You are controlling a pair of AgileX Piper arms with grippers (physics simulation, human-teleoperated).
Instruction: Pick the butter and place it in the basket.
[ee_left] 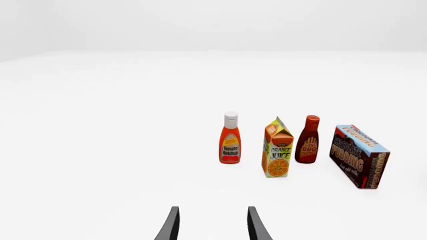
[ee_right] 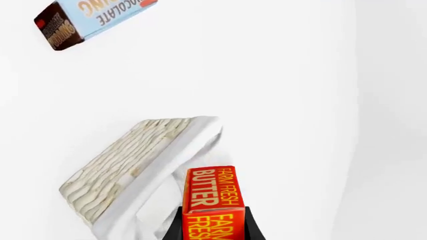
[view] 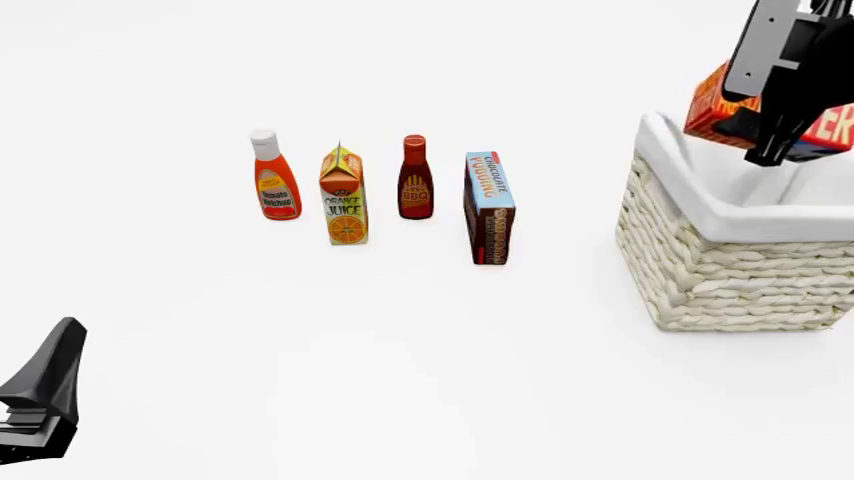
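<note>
I've got the butter (ee_right: 212, 200) clamped in my right gripper (view: 787, 100), hovering over the basket (view: 741, 265) at two o'clock; only the drop remains. Left gripper (ee_left: 212, 225) idles, jaws apart.

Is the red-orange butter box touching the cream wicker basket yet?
Apart. In the front view the right gripper holds the red-orange butter box above the cream wicker basket's cloth-lined rim, with white lining showing beneath the box.
</note>
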